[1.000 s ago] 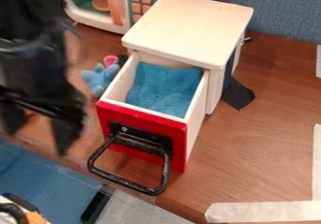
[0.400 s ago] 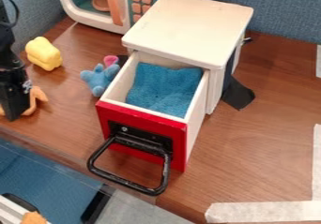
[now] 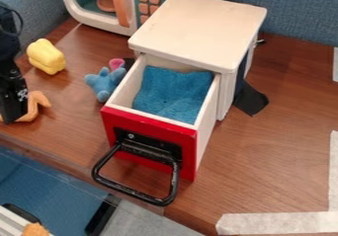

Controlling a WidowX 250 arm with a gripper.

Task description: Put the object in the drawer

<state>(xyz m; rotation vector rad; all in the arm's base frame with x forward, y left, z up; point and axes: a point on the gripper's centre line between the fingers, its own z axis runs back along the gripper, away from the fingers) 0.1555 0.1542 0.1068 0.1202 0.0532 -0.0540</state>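
Over the wooden surface, the big change is the arm's: it has swung clear of the drawer's front corner to the left edge, and since the last frame it has shifted only slightly. The white cabinet has not moved. Its red-fronted drawer remains pulled out, blue cloth lining the bottom, so the way in looks open from above.

The claw is now well above the surface at the left, near a tan, bent object on the surface. I cannot tell whether it is released or clenched on that piece (the dark body hides part of it). The arm's withdrawal has also uncovered a yellow toy; the small blue toy still sits beside the drawer.

The tan piece does not seem to be the target, despite being nearest the claw.
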